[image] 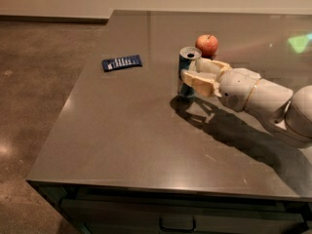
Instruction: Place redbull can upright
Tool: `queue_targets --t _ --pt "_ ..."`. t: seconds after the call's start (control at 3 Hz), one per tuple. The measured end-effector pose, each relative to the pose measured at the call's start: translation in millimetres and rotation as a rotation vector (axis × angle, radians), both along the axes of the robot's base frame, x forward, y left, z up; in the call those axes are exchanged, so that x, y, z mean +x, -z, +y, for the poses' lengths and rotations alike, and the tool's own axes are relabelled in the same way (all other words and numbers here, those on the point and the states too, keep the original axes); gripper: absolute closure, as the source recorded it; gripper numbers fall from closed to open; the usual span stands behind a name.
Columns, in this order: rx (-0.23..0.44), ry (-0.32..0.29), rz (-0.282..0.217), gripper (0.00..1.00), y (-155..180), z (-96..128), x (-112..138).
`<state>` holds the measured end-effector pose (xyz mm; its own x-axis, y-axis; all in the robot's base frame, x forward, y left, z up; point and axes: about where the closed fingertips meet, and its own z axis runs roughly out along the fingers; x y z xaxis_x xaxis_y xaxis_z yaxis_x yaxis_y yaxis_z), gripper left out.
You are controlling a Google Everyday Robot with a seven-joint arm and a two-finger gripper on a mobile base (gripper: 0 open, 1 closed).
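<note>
The redbull can (pixel 185 61) stood on its base toward the far-right part of the grey table (pixel 131 135), its long axis vertical, its open silver top facing up and its foot apparently on the surface. The gripper (pixel 189 71) reached in from the 3 o'clock side, fingers roughly level with the tabletop. One cream finger (pixel 197 83) crossed the near face of the can at mid-height and the other passed behind it, so the can sat between them – now opening around it. From the wrist, the can lay at 9 o'clock, right at the fingertips.

That relation seemed to decide the next move. With the can already vertical, the job looked nearly done. What remained was probably to let the fingers part further and draw the arm (pixel 265 101) straight back toward 3 o'clock – any sideways drag could tip so slim a can.

By count there was one can, one gripper, and one red apple (pixel 206 45) just beyond the can at 1 o'clock, close to it but apparently not touching. One flat dark-blue packet (pixel 122 62) lay well apart at 9 o'clock of the can.
</note>
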<state>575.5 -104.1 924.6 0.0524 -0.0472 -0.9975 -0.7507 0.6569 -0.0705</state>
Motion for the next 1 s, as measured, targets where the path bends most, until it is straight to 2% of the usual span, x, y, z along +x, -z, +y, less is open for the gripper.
queue_targets --t 1.0 --pt "0.014 0.007 0.001 0.13 6.9 -6.9 -1.2"
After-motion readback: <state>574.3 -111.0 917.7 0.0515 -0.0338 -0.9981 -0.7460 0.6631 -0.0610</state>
